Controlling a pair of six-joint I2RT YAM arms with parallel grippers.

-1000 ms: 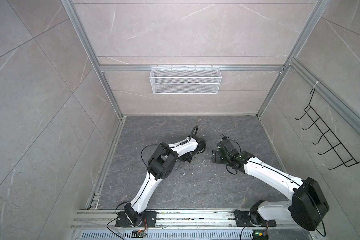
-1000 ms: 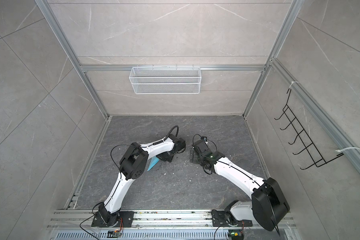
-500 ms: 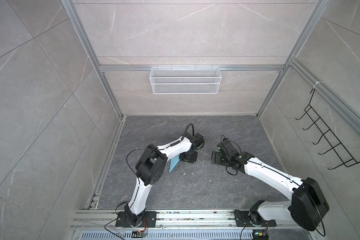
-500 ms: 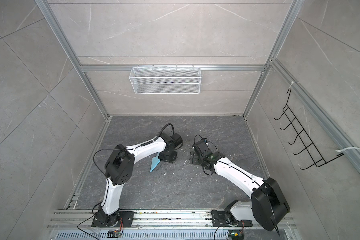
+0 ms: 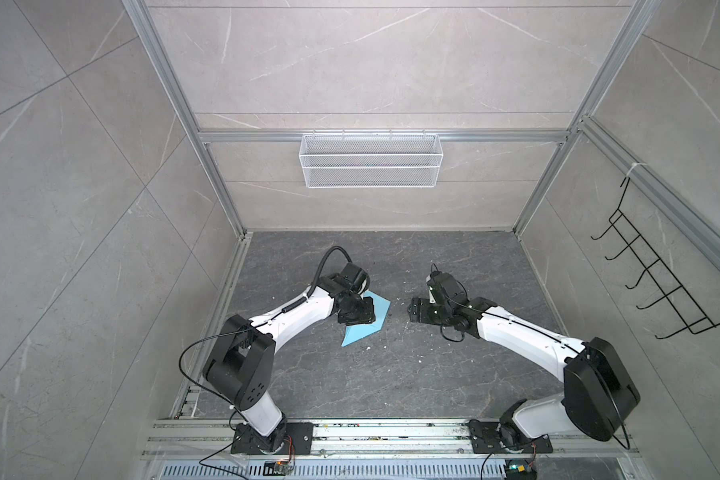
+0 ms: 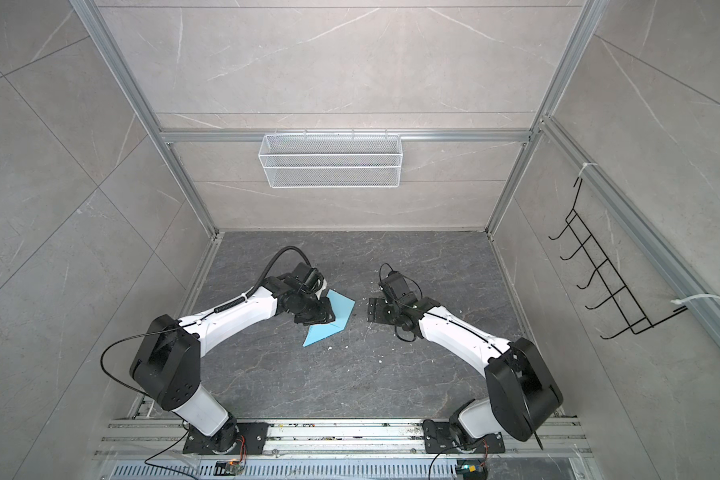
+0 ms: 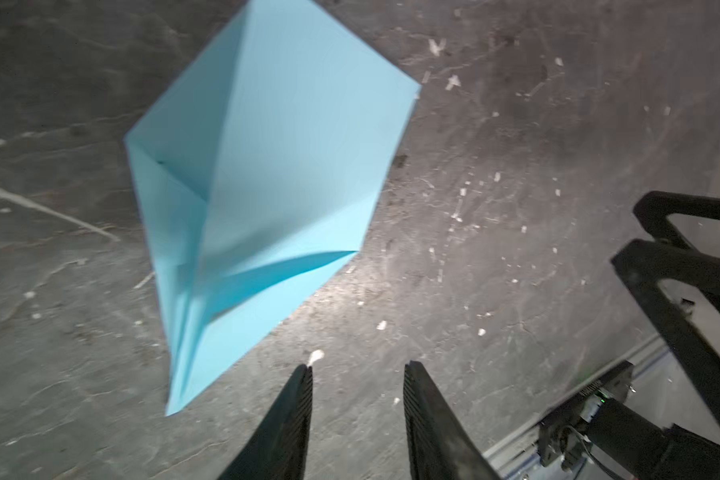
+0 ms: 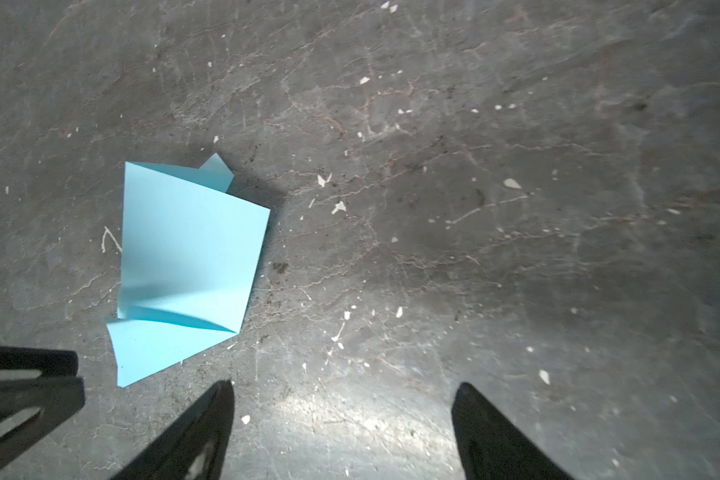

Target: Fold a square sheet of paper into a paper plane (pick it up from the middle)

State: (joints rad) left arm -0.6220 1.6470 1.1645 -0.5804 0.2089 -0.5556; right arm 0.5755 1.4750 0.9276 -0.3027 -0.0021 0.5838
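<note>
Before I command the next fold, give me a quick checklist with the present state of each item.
1. Nothing in the left gripper: ok, jaws apart with bare floor between them.
2. Nothing in the right gripper: ok, jaws wide apart.
3. The paper is clear of both grippers: ok, it lies on the floor apart from the fingertips.
4. Folds lying flat: not ok, part of it arches up along a crease.
5. Plane finished: not ok, the shape is a wide kite, not a slim dart.
6. Way from the right gripper to the paper: ok, only small white specks.
</note>
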